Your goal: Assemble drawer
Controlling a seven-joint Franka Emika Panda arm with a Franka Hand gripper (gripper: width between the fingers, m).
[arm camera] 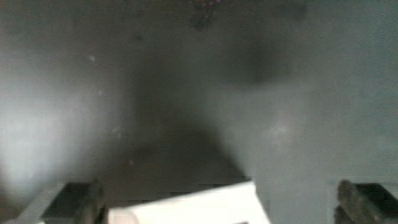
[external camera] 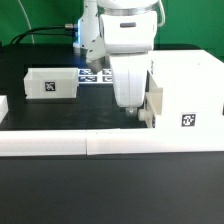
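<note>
In the exterior view, the white plastic boxy housing [external camera: 185,90] sits at 3 o'clock of the gripper [external camera: 131,106]. Its black-and-white square tag [external camera: 188,121] faces the camera. The small white open-top tray [external camera: 52,83], long axis crosswise, lies at 9 o'clock.

In the wrist view, the fingers [arm camera: 75,205] stand wide apart, with a white corner [arm camera: 187,207] between them, clear of both.

No legible txt or nos.

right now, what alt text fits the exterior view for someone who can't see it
A white robot arm holds its end effector low beside a large white box at the exterior view's right. A small white tray sits apart at the exterior view's left.
</note>
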